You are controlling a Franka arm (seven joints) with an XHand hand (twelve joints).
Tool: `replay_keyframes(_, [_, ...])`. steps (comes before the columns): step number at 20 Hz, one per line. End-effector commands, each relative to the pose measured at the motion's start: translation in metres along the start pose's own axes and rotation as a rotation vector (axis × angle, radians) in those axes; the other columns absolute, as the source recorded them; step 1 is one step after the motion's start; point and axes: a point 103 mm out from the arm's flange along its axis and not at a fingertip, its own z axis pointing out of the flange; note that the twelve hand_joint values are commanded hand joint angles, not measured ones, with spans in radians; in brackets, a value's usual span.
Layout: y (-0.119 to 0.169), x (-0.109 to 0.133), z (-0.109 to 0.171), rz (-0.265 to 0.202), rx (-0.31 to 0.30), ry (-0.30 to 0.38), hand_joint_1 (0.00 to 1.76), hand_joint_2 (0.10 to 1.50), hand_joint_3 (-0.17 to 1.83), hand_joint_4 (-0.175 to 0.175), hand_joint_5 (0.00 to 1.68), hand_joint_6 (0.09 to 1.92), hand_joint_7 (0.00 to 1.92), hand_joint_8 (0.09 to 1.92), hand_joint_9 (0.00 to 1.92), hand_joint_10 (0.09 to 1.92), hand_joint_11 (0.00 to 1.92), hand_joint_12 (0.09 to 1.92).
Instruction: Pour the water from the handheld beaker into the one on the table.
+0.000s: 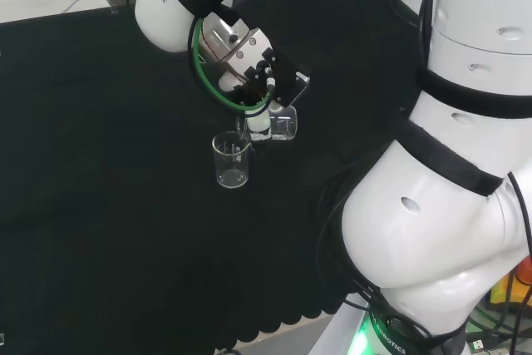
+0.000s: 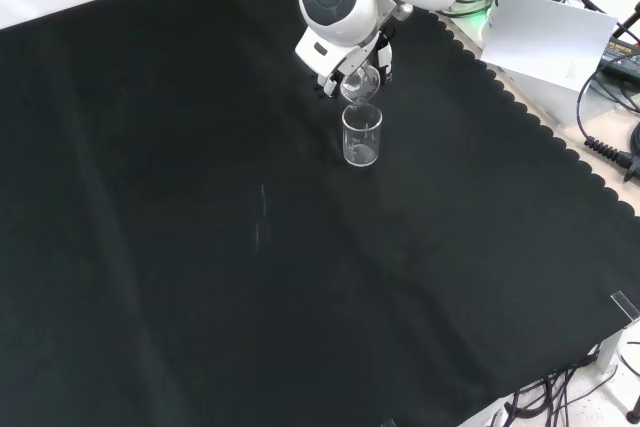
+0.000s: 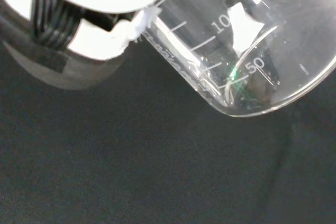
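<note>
Well, you have the black cloth (image 1: 100,164) spread over the whole bench; above it the white arm (image 1: 449,189) reaches out, its hand (image 1: 249,81) clenched around the tilted beaker (image 1: 281,124) (its fingers curl round the glass, and the wrist view has white parts of them against the marked wall); that tilted beaker (image 3: 252,51) leans over with its lip just above the rim of the standing beaker (image 1: 232,160); in the front view the standing beaker (image 2: 362,135) sits upright on the cloth, directly below the hand (image 2: 345,65).
</note>
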Motion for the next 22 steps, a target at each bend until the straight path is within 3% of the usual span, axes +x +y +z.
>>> replay_keyframes(1, [-0.001, 0.000, -0.003, 0.012, 0.008, -0.027, 1.32, 0.59, 0.77, -0.175, 1.27, 0.69, 1.33, 0.67, 1.72, 0.32, 1.36, 0.68])
replay_keyframes(22, [0.000, 0.014, -0.016, 0.029, 0.052, -0.120, 1.32, 0.59, 0.77, -0.175, 1.27, 0.70, 1.33, 0.67, 1.70, 0.35, 1.36, 0.68])
